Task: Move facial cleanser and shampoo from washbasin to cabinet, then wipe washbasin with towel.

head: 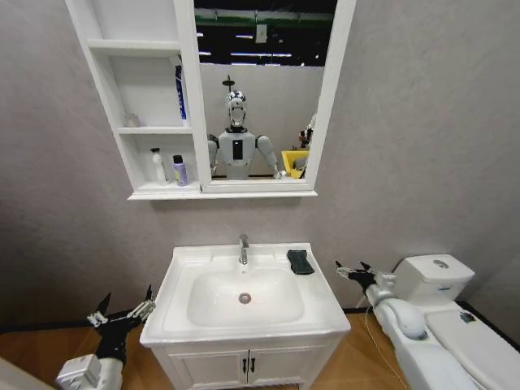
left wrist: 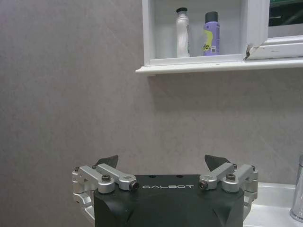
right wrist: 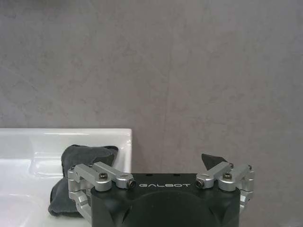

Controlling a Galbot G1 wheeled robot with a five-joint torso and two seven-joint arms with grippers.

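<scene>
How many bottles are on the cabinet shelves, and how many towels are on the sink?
Bottles on the cabinet shelves: 3 (white bottle, purple bottle, blue bottle)
Towels on the washbasin: 1 (dark towel)
Total: 4

Even indoor light, sharp, edges distorted

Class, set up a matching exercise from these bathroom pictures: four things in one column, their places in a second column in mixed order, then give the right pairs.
Things:
1. towel
2. purple bottle
3. left gripper
4. right gripper

Places:
A. beside the washbasin's left edge, open
B. back right corner of the washbasin top
C. between the washbasin and the toilet, open
D. lowest shelf of the cabinet, next to a white bottle

Pairs: 1-B, 2-D, 3-A, 4-C
</scene>
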